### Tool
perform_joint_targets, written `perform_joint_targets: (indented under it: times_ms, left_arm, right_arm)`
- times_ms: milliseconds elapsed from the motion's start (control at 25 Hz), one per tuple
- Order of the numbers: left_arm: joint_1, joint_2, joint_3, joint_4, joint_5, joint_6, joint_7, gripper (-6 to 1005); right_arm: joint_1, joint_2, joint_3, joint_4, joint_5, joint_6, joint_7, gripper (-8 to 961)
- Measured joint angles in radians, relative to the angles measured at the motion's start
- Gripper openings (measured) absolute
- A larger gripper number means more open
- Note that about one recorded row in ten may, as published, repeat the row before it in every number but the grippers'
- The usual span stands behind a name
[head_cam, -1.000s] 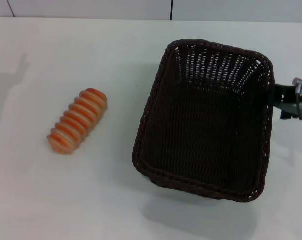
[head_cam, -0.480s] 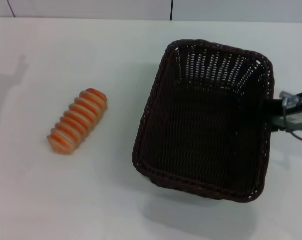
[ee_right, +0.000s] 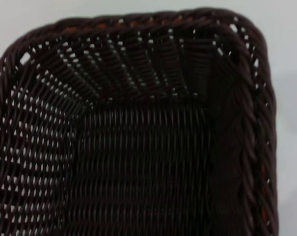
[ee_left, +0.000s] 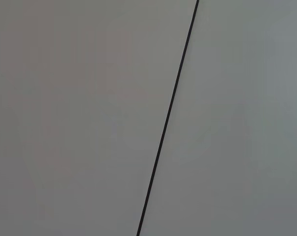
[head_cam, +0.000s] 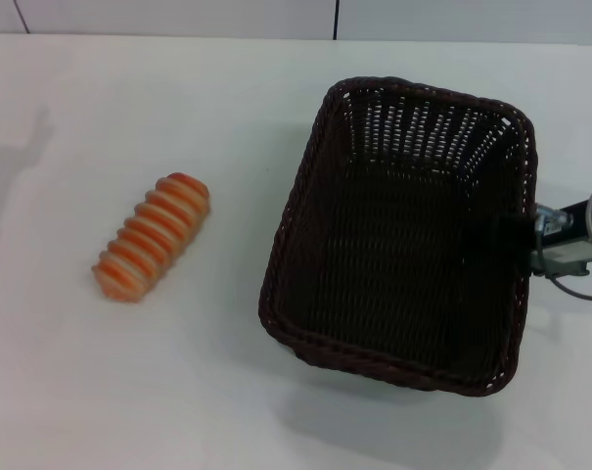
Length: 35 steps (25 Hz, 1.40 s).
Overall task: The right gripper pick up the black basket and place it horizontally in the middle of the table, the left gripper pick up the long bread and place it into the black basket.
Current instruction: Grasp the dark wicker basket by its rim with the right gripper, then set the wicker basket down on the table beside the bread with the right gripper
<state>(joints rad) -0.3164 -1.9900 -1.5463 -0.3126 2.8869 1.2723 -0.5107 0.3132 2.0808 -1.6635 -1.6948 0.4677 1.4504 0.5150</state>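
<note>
The right gripper, grip state unclear, sits at the black basket's right rim, the basket's long axis running near-to-far, not horizontal.

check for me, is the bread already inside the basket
No, in the head view the bread lies on the bare table to the left of the basket, which holds nothing.

The white desk carried two things; the black basket stood on it, open side up, its long sides running away from the robot; the long bread lay well apart to the basket's left, striped top up, set diagonally.
</note>
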Motion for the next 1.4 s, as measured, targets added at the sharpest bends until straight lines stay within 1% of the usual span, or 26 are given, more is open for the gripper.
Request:
perform_joint_targets:
  times_ms: [200, 440, 640, 800, 840, 880, 920, 1000, 1040, 1080, 1120, 1240, 1280, 1320, 1400]
  left_arm:
    - [0.003, 0.001, 0.000, -0.001, 0.000, 0.009, 0.000, 867]
    - [0.009, 0.000, 0.000, -0.008, 0.000, 0.016, 0.000, 867]
    - [0.009, 0.000, 0.000, -0.008, 0.000, 0.016, 0.000, 867]
    - [0.005, 0.004, -0.005, -0.010, 0.000, 0.014, 0.000, 867]
    - [0.003, 0.005, -0.013, -0.010, 0.000, 0.011, -0.001, 866]
    - [-0.001, 0.006, -0.025, -0.010, 0.000, 0.007, -0.001, 866]
    - [-0.007, 0.005, -0.040, -0.009, 0.000, 0.003, -0.001, 866]
    - [-0.014, 0.005, -0.060, -0.008, 0.000, -0.002, -0.001, 866]
    - [-0.015, 0.005, -0.064, -0.010, 0.000, -0.003, -0.001, 866]
    - [-0.012, 0.008, -0.067, -0.020, 0.000, -0.005, 0.002, 866]
    - [-0.012, 0.008, -0.067, -0.020, 0.000, -0.005, 0.002, 866]
    - [-0.002, 0.008, -0.078, -0.030, -0.001, -0.012, 0.034, 866]
    - [0.002, 0.006, -0.085, -0.031, -0.001, -0.018, 0.047, 866]
    - [0.007, 0.003, -0.091, -0.031, -0.001, -0.024, 0.061, 866]
    - [0.018, -0.011, -0.105, -0.032, -0.001, -0.039, 0.109, 866]
  right_arm:
    - [-0.003, 0.000, -0.024, -0.002, -0.007, -0.017, 0.005, 725]
    - [-0.016, -0.003, -0.027, -0.018, -0.011, -0.035, 0.002, 553]
    - [-0.025, -0.005, -0.027, -0.019, -0.015, -0.051, -0.015, 315]
    - [-0.051, -0.005, -0.026, -0.037, -0.048, -0.109, -0.068, 238]
    - [-0.061, -0.005, -0.025, -0.043, -0.057, -0.136, -0.101, 218]
    - [-0.087, -0.005, -0.020, -0.058, -0.064, -0.189, -0.172, 199]
    - [-0.087, -0.005, -0.020, -0.058, -0.064, -0.189, -0.172, 180]
    - [-0.118, -0.004, -0.015, -0.077, -0.065, -0.251, -0.240, 141]
    - [-0.137, -0.005, -0.012, -0.093, -0.065, -0.278, -0.276, 141]
    - [-0.177, -0.005, 0.002, -0.132, -0.065, -0.327, -0.354, 141]
    - [-0.177, -0.005, 0.002, -0.132, -0.065, -0.327, -0.354, 140]
    - [-0.219, -0.004, 0.033, -0.174, -0.059, -0.385, -0.482, 140]
    - [-0.228, -0.003, 0.049, -0.183, -0.050, -0.418, -0.564, 140]
    - [-0.228, -0.003, 0.049, -0.183, -0.050, -0.418, -0.564, 141]
    - [-0.228, -0.005, 0.062, -0.184, -0.038, -0.447, -0.639, 141]
